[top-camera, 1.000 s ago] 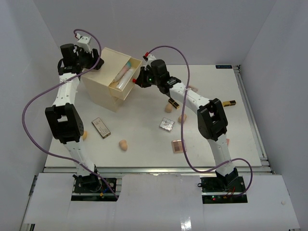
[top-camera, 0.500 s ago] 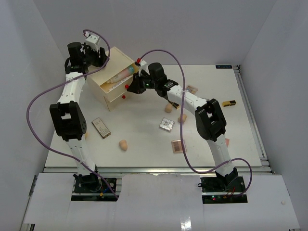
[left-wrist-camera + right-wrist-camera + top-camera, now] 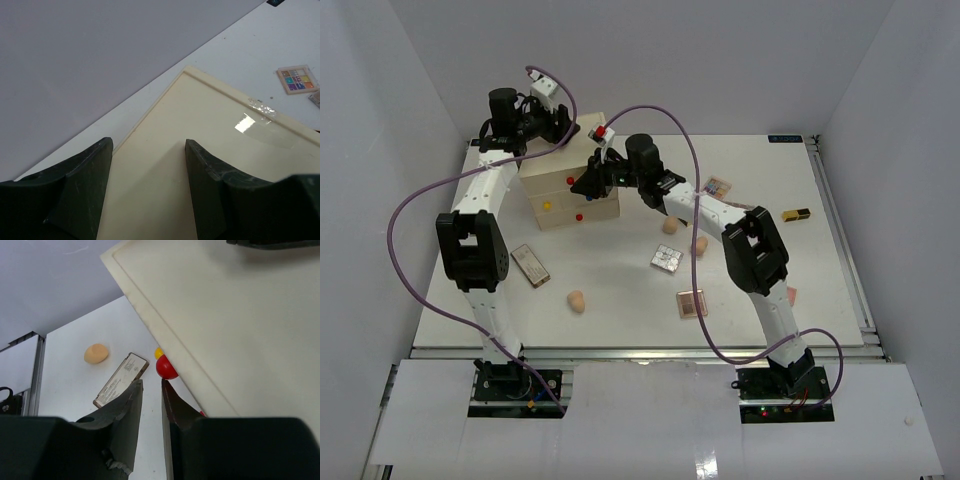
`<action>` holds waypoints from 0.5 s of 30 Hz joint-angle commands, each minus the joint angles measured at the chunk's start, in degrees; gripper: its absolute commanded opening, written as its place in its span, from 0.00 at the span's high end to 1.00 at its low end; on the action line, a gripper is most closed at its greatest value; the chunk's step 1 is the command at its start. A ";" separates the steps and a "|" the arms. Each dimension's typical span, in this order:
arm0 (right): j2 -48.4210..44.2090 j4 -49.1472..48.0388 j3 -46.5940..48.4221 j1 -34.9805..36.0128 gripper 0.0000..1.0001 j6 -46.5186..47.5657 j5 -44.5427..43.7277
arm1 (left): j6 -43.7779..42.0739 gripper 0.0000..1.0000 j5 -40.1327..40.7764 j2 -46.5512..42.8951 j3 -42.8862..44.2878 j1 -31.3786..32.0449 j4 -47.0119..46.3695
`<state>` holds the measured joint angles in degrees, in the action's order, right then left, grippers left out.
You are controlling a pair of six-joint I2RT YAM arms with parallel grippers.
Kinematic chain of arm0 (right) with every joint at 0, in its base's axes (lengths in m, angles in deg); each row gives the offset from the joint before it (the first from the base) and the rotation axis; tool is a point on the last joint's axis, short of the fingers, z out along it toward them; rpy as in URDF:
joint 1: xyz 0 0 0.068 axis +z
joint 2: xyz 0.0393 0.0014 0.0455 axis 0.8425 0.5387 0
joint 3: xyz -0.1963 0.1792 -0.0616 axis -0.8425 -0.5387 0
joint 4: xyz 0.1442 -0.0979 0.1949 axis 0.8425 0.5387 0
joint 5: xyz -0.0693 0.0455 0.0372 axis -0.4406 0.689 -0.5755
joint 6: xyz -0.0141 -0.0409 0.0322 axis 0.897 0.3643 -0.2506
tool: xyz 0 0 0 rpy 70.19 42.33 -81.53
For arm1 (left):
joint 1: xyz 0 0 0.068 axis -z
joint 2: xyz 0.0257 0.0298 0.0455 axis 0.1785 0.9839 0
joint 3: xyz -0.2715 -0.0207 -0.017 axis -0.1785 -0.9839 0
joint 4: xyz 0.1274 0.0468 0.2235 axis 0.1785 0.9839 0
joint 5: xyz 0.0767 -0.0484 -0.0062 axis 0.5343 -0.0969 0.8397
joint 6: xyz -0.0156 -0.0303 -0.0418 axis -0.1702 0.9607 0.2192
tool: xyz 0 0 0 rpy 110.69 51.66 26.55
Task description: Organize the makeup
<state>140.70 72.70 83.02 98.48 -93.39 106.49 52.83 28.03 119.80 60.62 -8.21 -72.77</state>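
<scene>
2 end effectors holding nothing: left end effector (image 3: 148, 145) spread over chest (image 3: 555, 185) top, right end effector (image 3: 151, 384) parted slightly beside red knob (image 3: 166, 369). Silver palette (image 3: 667, 259), sponge (image 3: 576, 300) lying loose on worktop (image 3: 620, 290). Palette likely stiff, thin, slippery: pinching across edges. Sponge soft, light.

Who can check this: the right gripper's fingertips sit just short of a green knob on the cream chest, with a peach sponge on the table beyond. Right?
Not quite. The knob just ahead of the right gripper is red, not green, as the right wrist view shows. It is on the cream chest, and the peach sponge does lie on the table beyond.
</scene>
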 commanded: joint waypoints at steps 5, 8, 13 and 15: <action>-5.32 -6.44 -5.23 -4.30 0.66 1.45 -6.86 | 7.44 0.32 -8.68 5.06 -5.49 3.29 21.46; -7.33 -5.82 -8.71 -4.75 0.63 3.43 -6.67 | 8.71 0.31 -7.45 4.51 -5.10 3.02 20.45; -11.56 -5.30 -15.01 -7.08 0.58 4.95 -10.13 | 12.28 0.28 -5.76 2.93 -1.60 2.38 18.54; -12.30 -4.80 -16.09 -7.95 0.53 5.43 -12.83 | 13.45 0.26 -5.47 2.36 0.57 2.32 18.34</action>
<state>131.80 68.79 69.43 93.85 -90.39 101.90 58.20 28.54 119.96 61.77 -8.26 -72.42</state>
